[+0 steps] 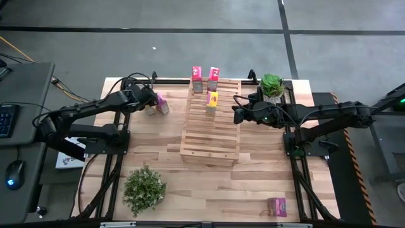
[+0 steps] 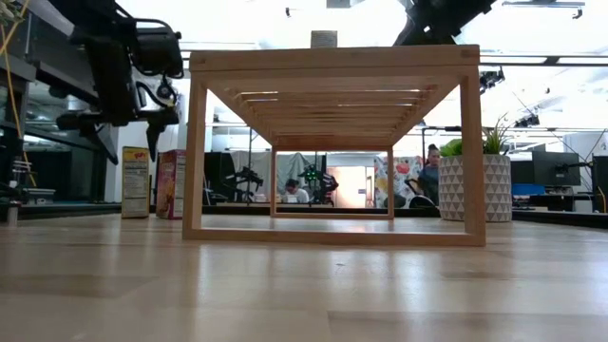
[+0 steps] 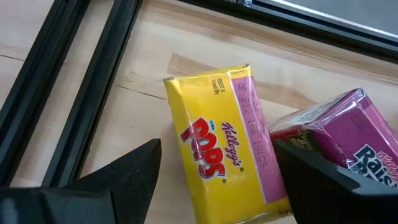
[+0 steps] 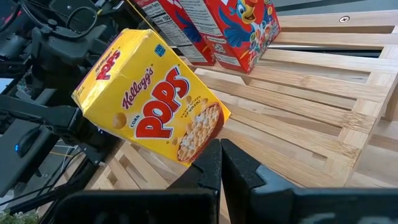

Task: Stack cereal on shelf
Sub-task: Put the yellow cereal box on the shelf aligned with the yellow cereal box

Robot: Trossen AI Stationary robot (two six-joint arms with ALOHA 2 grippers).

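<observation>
Three cereal boxes up on the shelf (image 1: 209, 123) so far: two red (image 1: 197, 78), one yellow Corn Pops (image 1: 212, 102). Three left: yellow Pops box (image 3: 222, 152) and magenta box (image 3: 348, 134) under the wide-open left gripper (image 1: 152, 101) at 10 o'clock, another pink one (image 1: 276, 206) at 5. Right gripper (image 1: 237, 113) pinched shut, empty, by the shelf.

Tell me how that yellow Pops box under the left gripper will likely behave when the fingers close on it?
The yellow Pops box looks like thin cardboard, so probably light and a bit crushable. It stands upright and narrow beside the purple box, so a nudge may tip it. The left gripper straddles it, open.
</observation>
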